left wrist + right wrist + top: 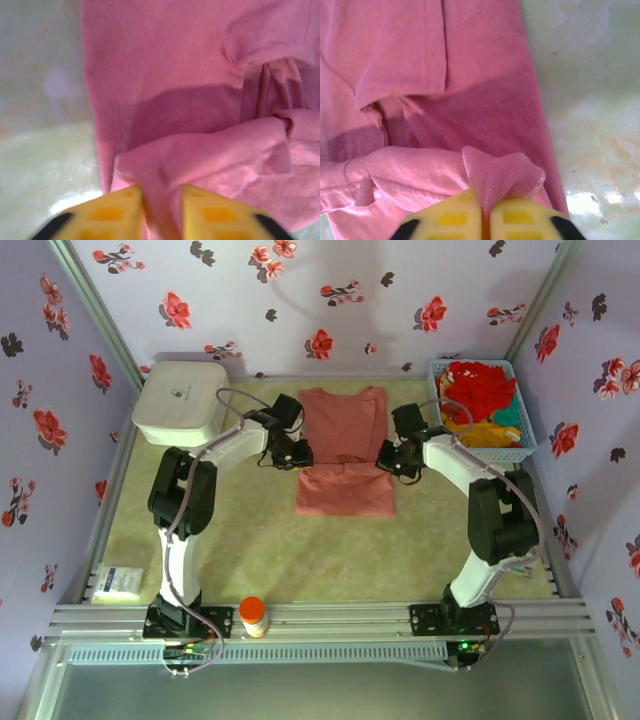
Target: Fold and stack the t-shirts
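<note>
My left gripper (161, 192) pinches a raised fold at the left edge of the salmon-pink t-shirt (345, 430), its fingers narrowly apart with cloth between them. My right gripper (485, 200) nips a peak of cloth at the shirt's right edge, fingers almost together. The shirt lies mid-table (260, 550). Red, orange-yellow and teal t-shirts (478, 388) (478, 364) are heaped in the light-blue basket, far right.

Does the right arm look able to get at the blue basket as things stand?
Likely yes: the blue basket stands close beside the right tool with no obstacle between, though that tool now pinches the pink t-shirt.
</note>
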`<act>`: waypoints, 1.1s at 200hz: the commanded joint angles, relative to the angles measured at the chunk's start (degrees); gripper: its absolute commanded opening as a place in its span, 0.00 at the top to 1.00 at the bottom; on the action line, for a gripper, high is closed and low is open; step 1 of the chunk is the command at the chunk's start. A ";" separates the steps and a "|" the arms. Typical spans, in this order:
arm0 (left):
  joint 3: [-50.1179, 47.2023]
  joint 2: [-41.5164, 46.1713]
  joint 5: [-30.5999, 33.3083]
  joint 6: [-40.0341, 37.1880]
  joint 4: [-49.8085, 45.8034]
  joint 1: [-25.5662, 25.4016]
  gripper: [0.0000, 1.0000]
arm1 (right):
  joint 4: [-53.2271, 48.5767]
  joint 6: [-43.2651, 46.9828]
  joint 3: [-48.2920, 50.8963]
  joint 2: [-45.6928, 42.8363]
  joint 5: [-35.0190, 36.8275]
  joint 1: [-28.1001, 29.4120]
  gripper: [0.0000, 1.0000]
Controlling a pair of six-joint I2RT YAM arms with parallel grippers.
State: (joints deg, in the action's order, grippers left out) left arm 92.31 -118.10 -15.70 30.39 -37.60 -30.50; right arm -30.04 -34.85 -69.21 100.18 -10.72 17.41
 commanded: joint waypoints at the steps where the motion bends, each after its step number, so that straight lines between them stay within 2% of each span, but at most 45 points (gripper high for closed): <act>1: 4.71 -2.87 -1.50 -2.09 -1.57 1.44 0.61 | 1.79 1.12 -3.85 3.70 -2.30 -0.89 0.70; 13: 6.74 -4.13 -1.64 -2.64 -2.30 2.16 0.56 | 0.95 1.51 -6.17 5.98 -2.84 -1.57 0.60; 36: 9.16 -3.91 -2.00 -3.94 -4.11 3.29 0.54 | 0.08 2.71 -8.27 6.44 -2.49 -2.26 0.38; 65: 5.60 0.91 -1.17 -3.97 -3.76 4.74 0.49 | -0.02 3.64 -6.62 2.32 -1.63 -2.24 0.21; 117: -8.80 11.15 -3.19 -0.68 0.61 3.78 0.52 | 0.70 3.36 2.30 -6.52 -1.57 -2.26 0.20; 180: -28.94 20.94 -5.25 1.06 3.67 1.40 0.52 | -2.80 3.44 17.36 -16.07 -1.07 -2.17 0.29; 220: -35.80 21.93 -8.22 6.02 11.33 -1.87 0.47 | 1.47 -0.33 25.06 -18.97 -2.54 -1.55 0.35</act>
State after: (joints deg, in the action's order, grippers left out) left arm 58.96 -97.30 -20.45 32.51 -33.04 -30.20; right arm -30.33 -32.62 -47.37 83.02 -12.32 15.38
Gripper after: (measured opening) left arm 0.519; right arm 0.660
